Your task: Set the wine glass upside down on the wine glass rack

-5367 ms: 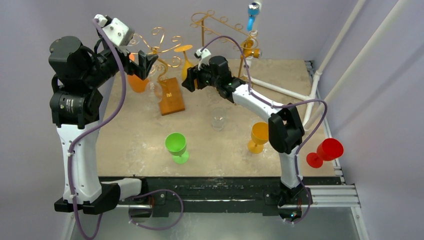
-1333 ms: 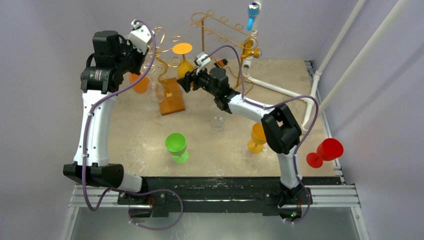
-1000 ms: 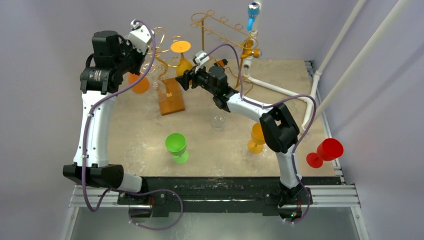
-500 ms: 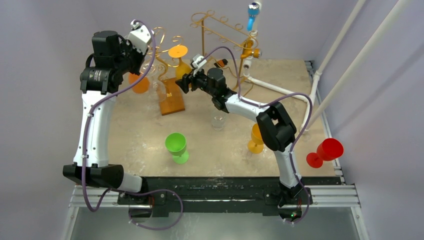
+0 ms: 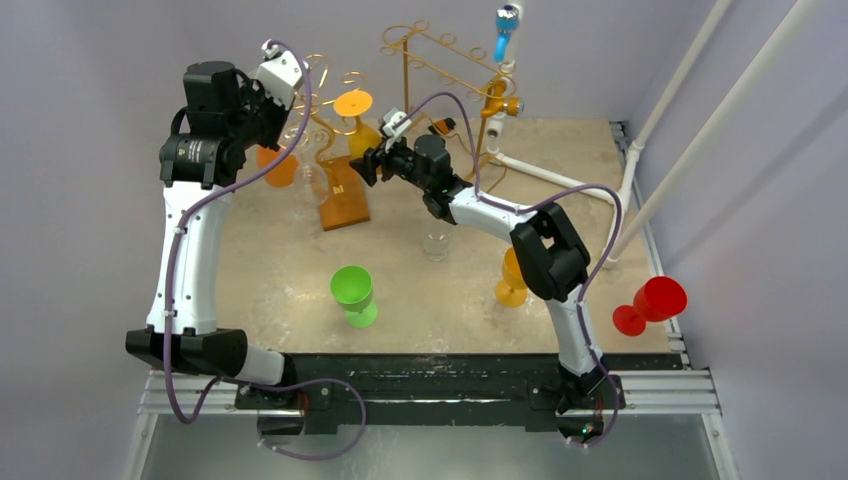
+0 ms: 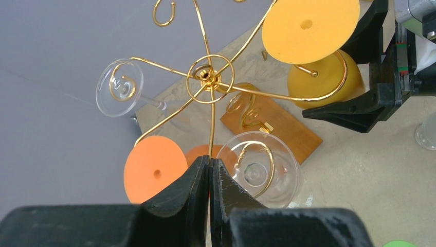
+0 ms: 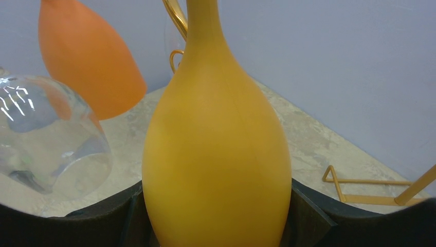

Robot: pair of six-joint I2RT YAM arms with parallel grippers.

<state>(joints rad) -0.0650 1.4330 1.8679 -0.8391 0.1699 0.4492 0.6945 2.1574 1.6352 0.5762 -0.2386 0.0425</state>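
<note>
Over the last second the left gripper (image 6: pixel 210 164) snapped shut and the right gripper (image 5: pixel 371 161) nudged the yellow wine glass (image 5: pixel 358 118) closer to the gold wine glass rack (image 5: pixel 318 82).

Top view: the glass is upside down on the rack's right side, jaws spread wide around its bowl.

Left wrist: fingers are closed on one of the rack's thin wire arms, beside the hanging orange glass (image 6: pixel 154 169) and clear glass (image 6: pixel 263 170).

Right wrist: the yellow bowl fills the jaws.

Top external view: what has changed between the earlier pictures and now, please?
The left arm came down and reached over the spiral rack; its jaws closed on one of the rack's wire arms. The right arm shifted the yellow wine glass slightly left at that rack, jaws around its bowl throughout. The green glass and red glass stayed put.
</note>
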